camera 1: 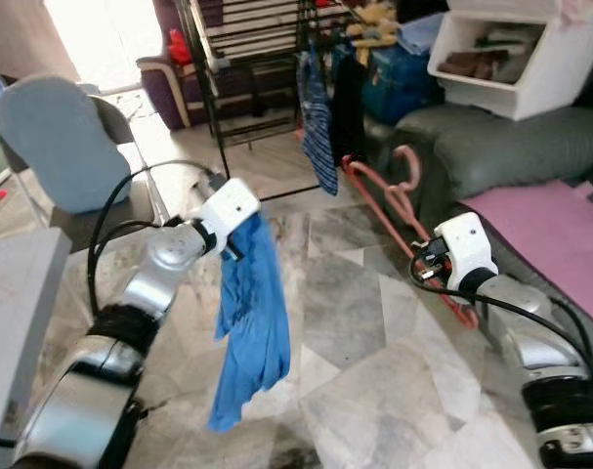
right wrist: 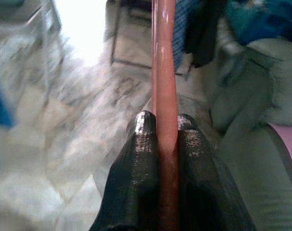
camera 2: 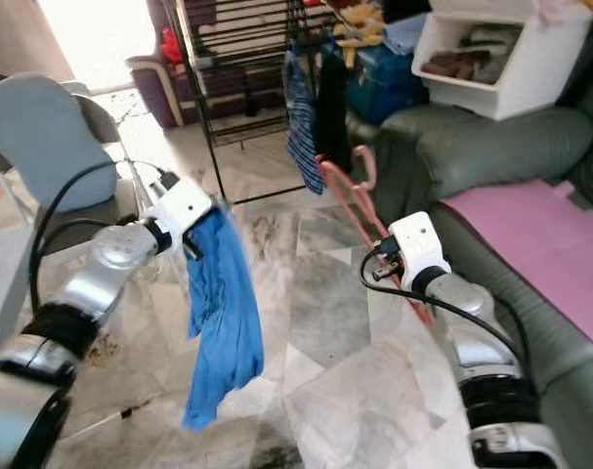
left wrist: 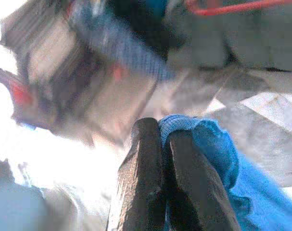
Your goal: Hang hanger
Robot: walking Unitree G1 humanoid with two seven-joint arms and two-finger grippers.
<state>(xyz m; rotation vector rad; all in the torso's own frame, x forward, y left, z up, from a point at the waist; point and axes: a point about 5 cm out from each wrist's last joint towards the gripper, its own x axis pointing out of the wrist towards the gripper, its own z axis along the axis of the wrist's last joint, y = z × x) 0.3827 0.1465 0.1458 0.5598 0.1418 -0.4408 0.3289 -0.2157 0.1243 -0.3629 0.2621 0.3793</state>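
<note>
The left gripper (left wrist: 161,139) has its jaws clenched on a blue cloth (camera 1: 252,332); the right gripper (right wrist: 163,126) grasps a pink hanger (camera 1: 389,200).

Nothing readable here, honestly: no text, labels, brand marks or numbers that I can make out on anything in these shots. The wrist views are too blurry to pick up any print, and the head views don't show lettering on any surface either.
</note>
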